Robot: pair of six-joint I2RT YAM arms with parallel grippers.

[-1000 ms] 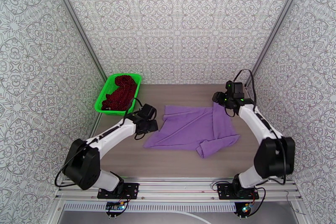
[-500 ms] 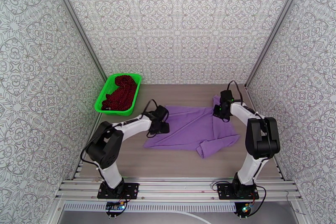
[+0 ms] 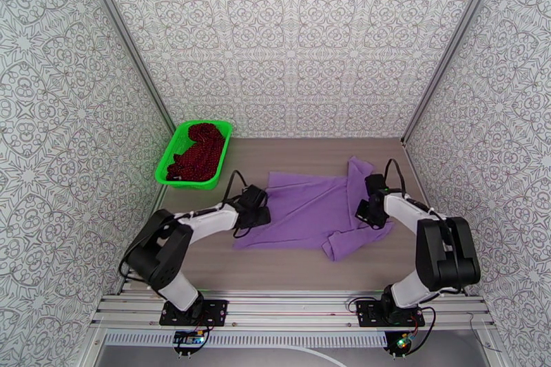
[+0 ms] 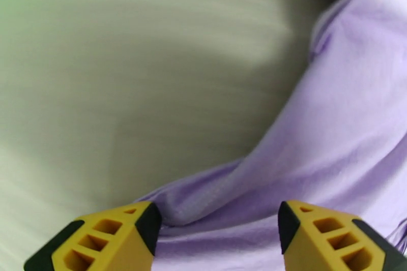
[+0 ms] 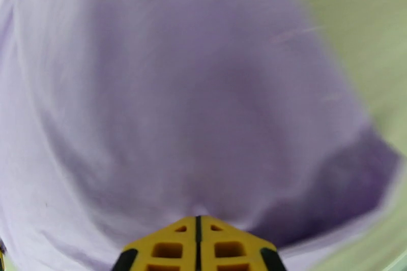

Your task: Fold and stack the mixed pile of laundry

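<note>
Found a pale grey-brown wood-grain table (image 3: 303, 151) closed in on three sides. Behind the table, met a back wall (image 3: 289, 38) papered in a grey-on-white pattern of ornamental medallions. Left and right of the table, saw a left wall (image 3: 55, 127) and a right wall (image 3: 503, 120) in the same paper. Noted a left aluminium post (image 3: 126, 45) and a right aluminium post (image 3: 453, 45) rising from the table's far corners along the wall seams. Along the table's near edge, made out silver aluminium rails (image 3: 296, 320), and nearer than the table a flat grey ledge (image 3: 275, 354). Was lit evenly and softly, with faint, blurred shadows on the table.
</note>
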